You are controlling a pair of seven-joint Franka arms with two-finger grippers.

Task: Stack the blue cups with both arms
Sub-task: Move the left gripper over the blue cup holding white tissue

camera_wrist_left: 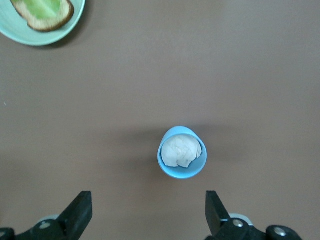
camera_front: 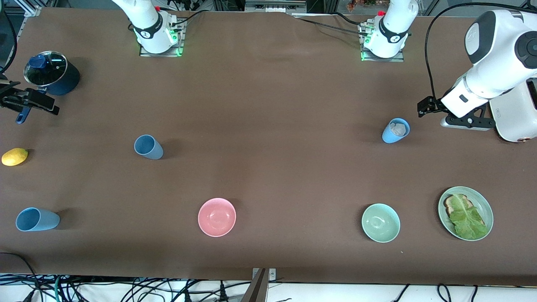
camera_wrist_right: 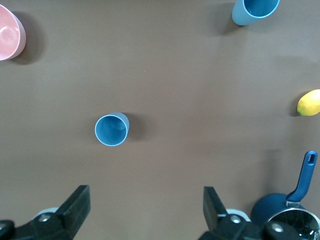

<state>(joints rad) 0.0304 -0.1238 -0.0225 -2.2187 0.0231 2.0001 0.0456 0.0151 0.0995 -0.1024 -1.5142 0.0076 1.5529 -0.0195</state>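
Left gripper (camera_wrist_left: 145,212) up in the air at the left arm's end of the table, fingers (camera_wrist_left: 80,210) spread wide apart, holding nothing. The light sky-blue tapered tumbler (camera_wrist_left: 181,158) stands upright on the brown table (camera_wrist_left: 150,75), out ahead of the fingertips and a little toward one finger, clear of both. Crumpled whitish-grey material fills its mouth. In the front view this tumbler (camera_front: 395,131) sits just beside the gripper (camera_front: 428,108), toward the middle of the table.

Right gripper (camera_wrist_right: 145,210) up in the air at the right arm's end, over the edge near the dark navy pot with a glass lid (camera_front: 51,73). Fingers (camera_wrist_right: 75,205) wide apart, nothing between them. The dull slate-blue tapered tumbler (camera_wrist_right: 111,129) stands upright, ahead of the fingertips and nearer one finger, well clear. In the front view it (camera_front: 147,147) is well apart from the gripper (camera_front: 29,102).

The two tumblers are well apart, unstacked.

Also on the table: a third sky-blue tumbler, blue inside (camera_front: 37,219), a yellow lemon (camera_front: 14,156), a pink bowl (camera_front: 217,217), a pale green bowl (camera_front: 380,222), and a pale green plate (camera_front: 486,205) carrying toast and a lettuce leaf (camera_front: 466,217).
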